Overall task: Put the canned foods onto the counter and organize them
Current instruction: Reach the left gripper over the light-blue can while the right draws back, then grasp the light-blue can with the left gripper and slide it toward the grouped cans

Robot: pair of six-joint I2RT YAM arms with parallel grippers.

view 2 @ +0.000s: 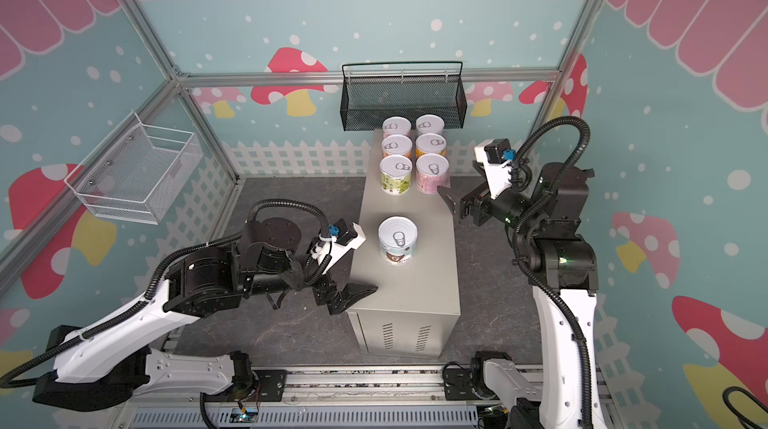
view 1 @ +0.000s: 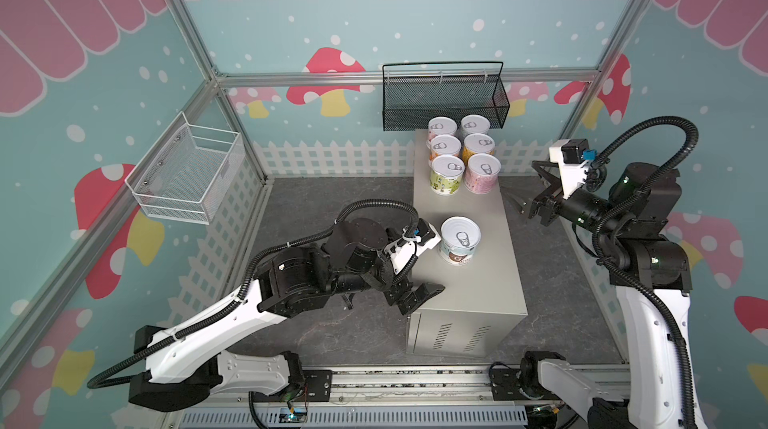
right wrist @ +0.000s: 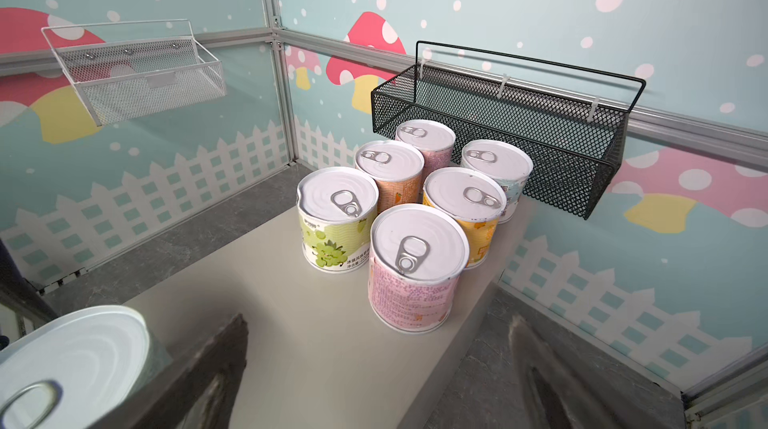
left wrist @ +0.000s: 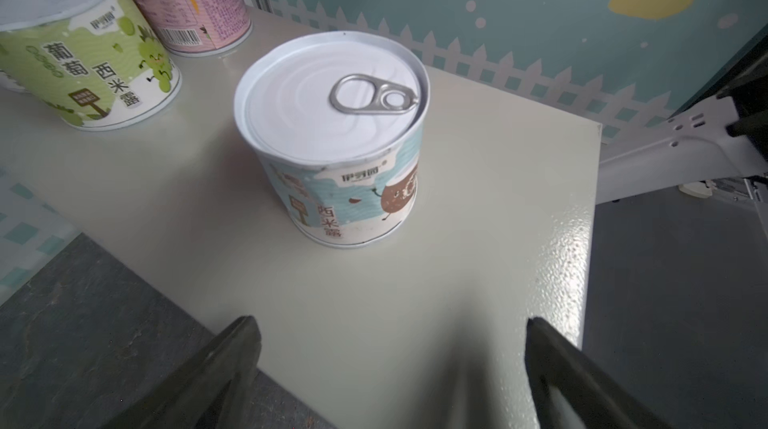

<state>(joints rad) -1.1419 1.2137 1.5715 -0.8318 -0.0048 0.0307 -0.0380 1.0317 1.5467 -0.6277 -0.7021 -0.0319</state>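
Left gripper (left wrist: pixel 390 323): my jaws stood wide, empty.
Right gripper (right wrist: pixel 376 321): wide, empty too.
Six cans (view 1: pixel 446 167): counter's (view 1: pixel 482 281) far end.
Seventh can (view 1: pixel 460 235): stood alone mid-counter.

Both top views look steeply down over everything; both wrist views sit close, sharing the counter (left wrist: pixel 395 289).

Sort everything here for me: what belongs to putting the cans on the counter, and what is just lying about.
Belongs to the job:
- the six cans in two rows
- the lone can standing apart from them
- the counter they all stand on

Just there:
- the black basket on the back wall
- the white basket on the side wall
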